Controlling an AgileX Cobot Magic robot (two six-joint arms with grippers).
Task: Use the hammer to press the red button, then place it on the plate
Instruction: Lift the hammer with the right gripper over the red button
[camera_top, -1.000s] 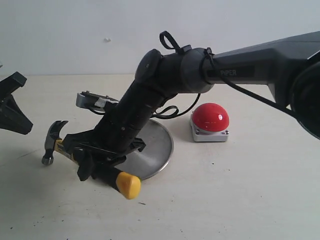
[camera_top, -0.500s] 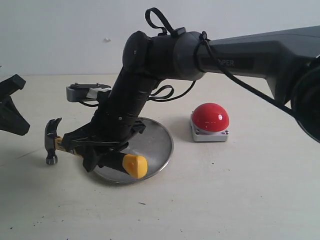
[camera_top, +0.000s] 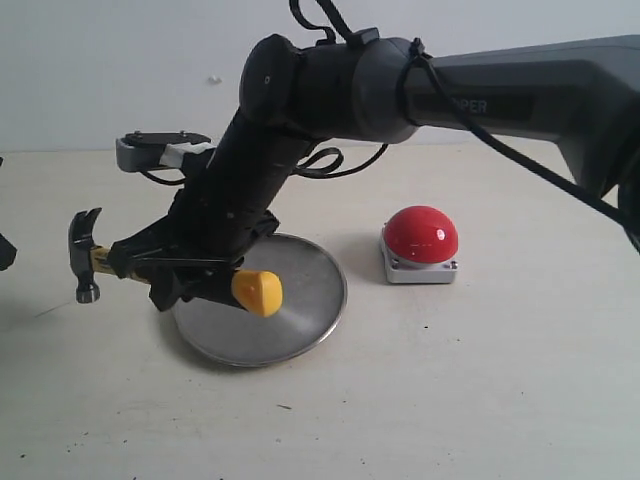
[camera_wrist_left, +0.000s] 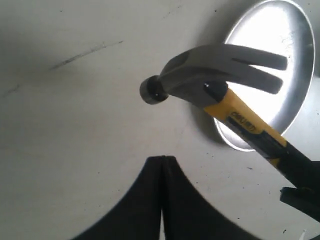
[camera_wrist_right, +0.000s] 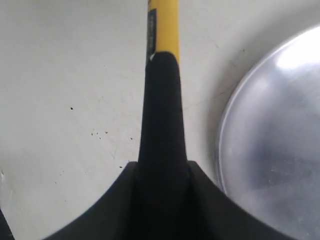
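Observation:
My right gripper (camera_top: 170, 275) is shut on the black grip of the hammer (camera_top: 82, 262) and holds it nearly level, just above the table. The dark head points left, beyond the plate's edge. The yellow handle end (camera_top: 258, 292) hangs over the middle of the silver plate (camera_top: 310, 300). In the right wrist view the handle (camera_wrist_right: 162, 95) runs out from between my fingers, with the plate (camera_wrist_right: 270, 160) beside it. The red button (camera_top: 421, 234) sits right of the plate. My left gripper (camera_wrist_left: 162, 159) is shut and empty, and faces the hammer head (camera_wrist_left: 210, 75) and plate (camera_wrist_left: 285, 45).
The right arm reaches across from the upper right, over the plate. Only a dark bit of the left gripper (camera_top: 5, 252) shows at the exterior view's left edge. A pale wall stands behind the table.
The right gripper has raised the hammer and swung it nearly level, so the yellow end rose and the head shifted left. The left gripper drew back towards the left edge.

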